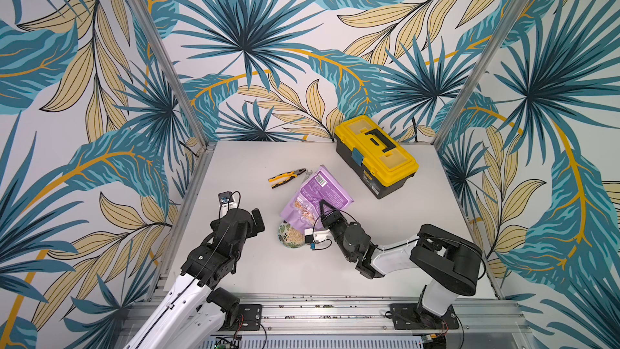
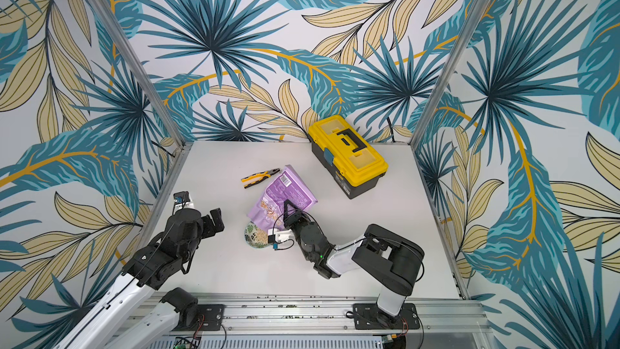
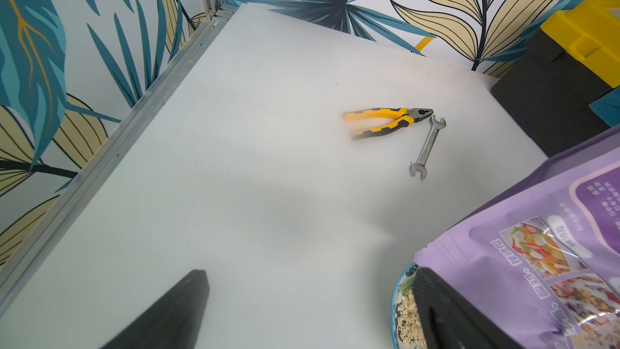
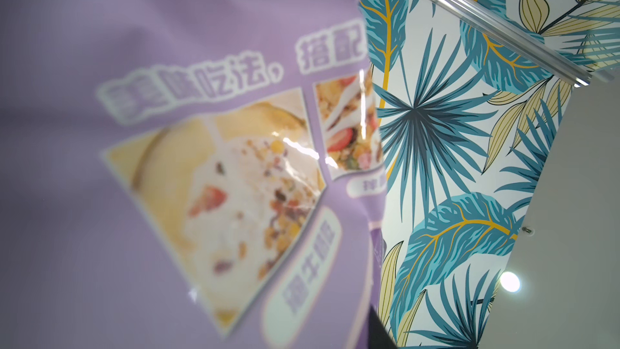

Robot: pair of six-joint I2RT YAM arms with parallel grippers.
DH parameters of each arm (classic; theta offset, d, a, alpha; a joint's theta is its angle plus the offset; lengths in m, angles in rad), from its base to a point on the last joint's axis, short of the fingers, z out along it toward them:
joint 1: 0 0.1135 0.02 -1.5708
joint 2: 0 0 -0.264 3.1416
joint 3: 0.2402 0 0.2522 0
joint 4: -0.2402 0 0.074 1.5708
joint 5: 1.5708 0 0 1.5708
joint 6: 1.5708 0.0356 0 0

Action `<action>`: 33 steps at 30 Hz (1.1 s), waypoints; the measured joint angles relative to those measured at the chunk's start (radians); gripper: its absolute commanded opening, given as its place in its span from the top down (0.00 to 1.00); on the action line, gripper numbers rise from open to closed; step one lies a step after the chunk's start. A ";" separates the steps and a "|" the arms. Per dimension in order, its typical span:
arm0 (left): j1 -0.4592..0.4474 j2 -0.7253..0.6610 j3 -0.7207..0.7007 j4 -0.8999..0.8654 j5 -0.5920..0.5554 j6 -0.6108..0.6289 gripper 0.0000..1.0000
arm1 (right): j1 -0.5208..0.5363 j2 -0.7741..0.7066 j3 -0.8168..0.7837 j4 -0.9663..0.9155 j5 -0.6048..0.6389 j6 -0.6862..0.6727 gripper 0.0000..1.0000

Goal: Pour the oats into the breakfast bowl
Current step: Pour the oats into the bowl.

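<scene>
The lilac-purple pouch (image 1: pixel 318 193) (image 2: pixel 285 193) hangs tilted with its mouth down over the breakfast bowl (image 1: pixel 281 234) (image 2: pixel 250 232), a small leaf-patterned bowl with a pale blue rim (image 3: pixel 397 292). Beige oats (image 1: pixel 295 236) (image 3: pixel 407 317) lie heaped inside the bowl. My right gripper (image 1: pixel 326 211) (image 2: pixel 290 211) is shut on the pouch's side. In the right wrist view the pouch (image 4: pixel 167 163) fills most of the frame. My left gripper (image 1: pixel 258 220) (image 2: pixel 216 218) (image 3: pixel 308 300) stands open just left of the bowl, with nothing between its fingers.
A yellow and black toolbox (image 1: pixel 375 154) (image 2: pixel 349 152) sits at the back right. Yellow-handled pliers (image 1: pixel 287 176) (image 3: pixel 385 122) and a steel wrench (image 3: pixel 427 146) lie beyond the pouch. Leaf-patterned walls and metal posts close in the table.
</scene>
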 measured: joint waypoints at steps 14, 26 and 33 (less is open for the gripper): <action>0.000 0.000 0.000 0.000 0.000 0.000 0.00 | 0.003 0.000 -0.003 0.026 -0.023 -0.029 1.00; 0.000 0.002 0.000 0.000 0.000 0.000 0.00 | 0.013 -0.002 -0.036 0.050 -0.050 -0.041 1.00; 0.000 0.002 0.000 0.000 0.000 0.000 0.00 | 0.026 -0.002 -0.037 0.066 -0.061 -0.074 1.00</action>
